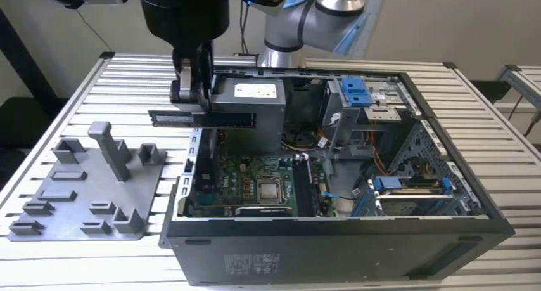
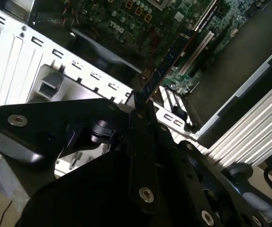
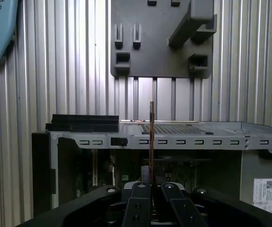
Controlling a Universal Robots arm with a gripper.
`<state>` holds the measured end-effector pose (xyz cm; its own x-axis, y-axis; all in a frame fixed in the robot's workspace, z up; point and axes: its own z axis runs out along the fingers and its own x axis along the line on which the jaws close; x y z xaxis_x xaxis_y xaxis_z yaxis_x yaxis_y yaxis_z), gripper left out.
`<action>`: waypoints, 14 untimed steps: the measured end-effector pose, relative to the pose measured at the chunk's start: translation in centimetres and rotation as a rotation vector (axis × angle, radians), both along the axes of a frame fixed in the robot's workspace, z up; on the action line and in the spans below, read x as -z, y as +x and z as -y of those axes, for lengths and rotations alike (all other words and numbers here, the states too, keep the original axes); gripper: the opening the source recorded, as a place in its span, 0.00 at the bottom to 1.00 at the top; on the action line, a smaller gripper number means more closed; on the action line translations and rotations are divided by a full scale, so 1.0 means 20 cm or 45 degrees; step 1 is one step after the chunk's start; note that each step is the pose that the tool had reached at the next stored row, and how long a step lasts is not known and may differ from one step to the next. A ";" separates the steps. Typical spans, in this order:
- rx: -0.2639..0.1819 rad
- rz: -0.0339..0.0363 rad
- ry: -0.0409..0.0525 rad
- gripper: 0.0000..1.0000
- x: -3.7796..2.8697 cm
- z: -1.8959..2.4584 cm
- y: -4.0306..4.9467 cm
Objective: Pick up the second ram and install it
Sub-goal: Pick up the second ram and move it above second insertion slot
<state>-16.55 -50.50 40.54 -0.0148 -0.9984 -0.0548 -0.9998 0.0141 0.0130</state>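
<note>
Dark and thin, the second ram (image 1: pixel 203 118) is off the grey tray (image 1: pixel 80 205) and pinched tight in the gripper (image 1: pixel 192 101), at the upper left of the exterior view. It hangs flat across the open computer case's (image 1: pixel 338 253) wall, above the green board (image 1: pixel 245 170). I think it's the carrying step. Going in calls for lining up over a free slot. The arm reaches straight down from the top.

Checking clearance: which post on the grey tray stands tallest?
The lone slim post rising from the fixture tray, towering over the squat blocks around it.
</note>
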 end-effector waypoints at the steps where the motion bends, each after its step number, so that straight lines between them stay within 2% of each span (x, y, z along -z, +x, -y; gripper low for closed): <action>1: 0.000 0.0000 0.000 0.14 0.000 0.000 0.012; 14: 0.000 0.0000 0.000 0.14 0.000 0.000 0.151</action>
<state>-13.52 -50.50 40.54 -0.0146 -0.9984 -0.0548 -0.9998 0.0139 0.0130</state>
